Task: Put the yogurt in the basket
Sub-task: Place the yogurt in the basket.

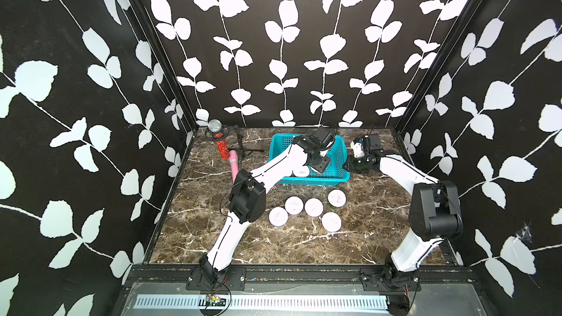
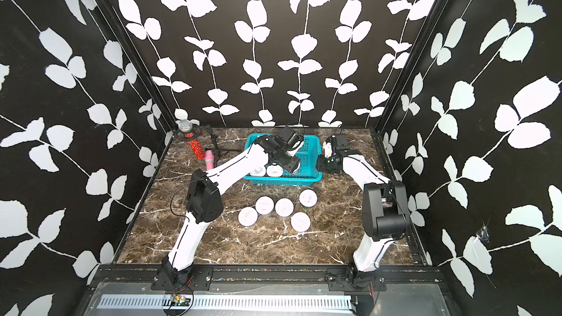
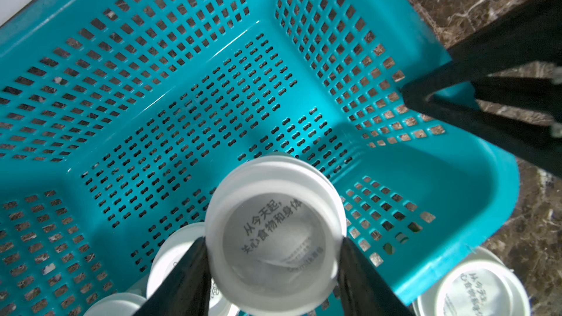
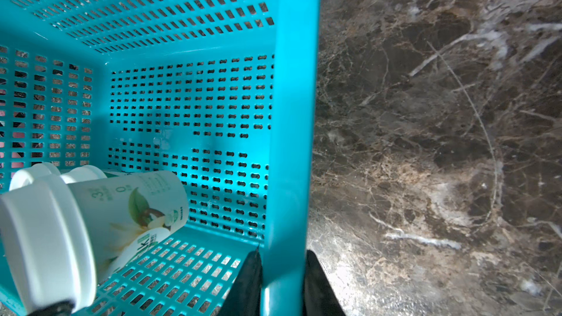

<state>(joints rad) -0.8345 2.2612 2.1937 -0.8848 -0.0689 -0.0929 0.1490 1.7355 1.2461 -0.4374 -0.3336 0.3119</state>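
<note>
Shown only in wrist views: left hand (image 3: 272, 241) clasping 1 yogurt cup (image 3: 273, 196) inside basket (image 3: 462, 183); right hand (image 4: 281, 256) clamped on its rim.

In both top views the left arm (image 1: 279, 162) covers part of the basket (image 1: 334, 174), and the held yogurt cup (image 3: 273, 256) is mostly hidden under it. In the left wrist view two more cups (image 3: 170, 247) in the basket are cut by the picture's edge and partly behind a gripper finger (image 3: 182, 281). The print on the five cups (image 1: 313, 207) outside the basket is too small to read. One end of the pink bottle (image 1: 233, 159) is behind the arm's elbow.
</note>
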